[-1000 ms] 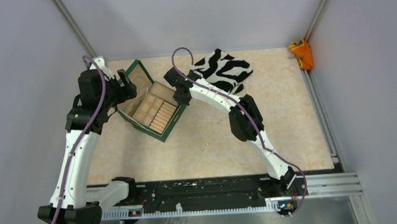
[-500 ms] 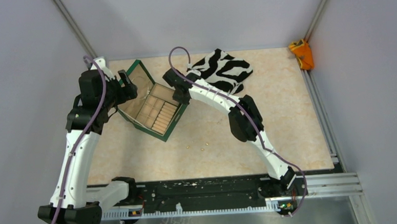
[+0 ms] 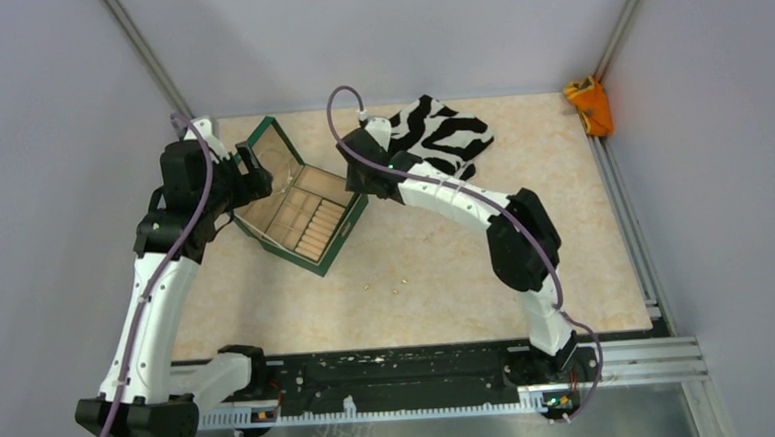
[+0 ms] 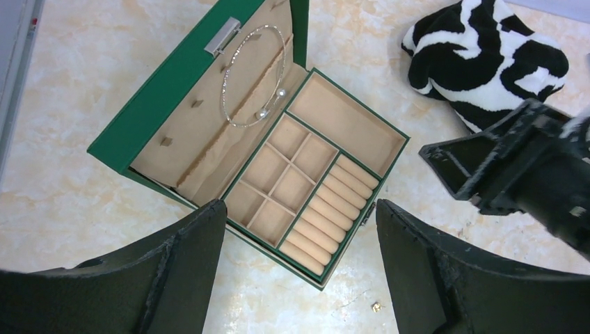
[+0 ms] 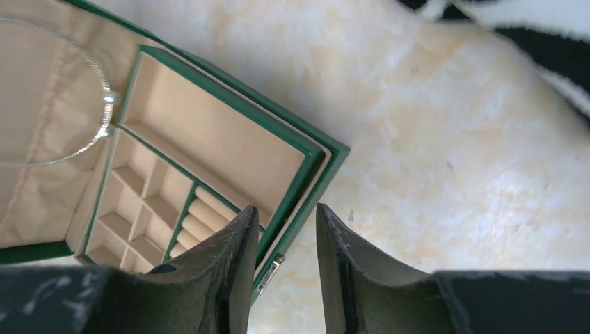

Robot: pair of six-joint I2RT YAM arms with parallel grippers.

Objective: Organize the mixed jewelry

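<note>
The silvery wire hoop [image 4: 254, 76] lies on the tan lining of the raised lid of the open green box [image 3: 337, 243]; part of it also shows in the right wrist view [image 5: 104, 104]. A few tiny gold specks [image 3: 394, 290] lie on the table in front of the box, and one [image 4: 376, 306] shows near my left fingers. My left gripper [image 3: 251, 174] hovers over the box's left side, wide open and empty [image 4: 300, 209]. My right gripper [image 3: 361, 170] is above the box's right edge, narrowly open and empty [image 5: 286, 223], with the green rim showing below the gap.
The zebra-striped cloth [image 3: 439, 136] lies bunched behind the right gripper. An orange object [image 3: 590, 106] sits in the far right corner. Grey walls enclose the table on three sides. The box tray has small square compartments, ring rolls [image 4: 327, 219] and one long compartment.
My right arm has swung its elbow to the right and its gripper has risen. The box has turned a little. The left gripper has barely moved.
</note>
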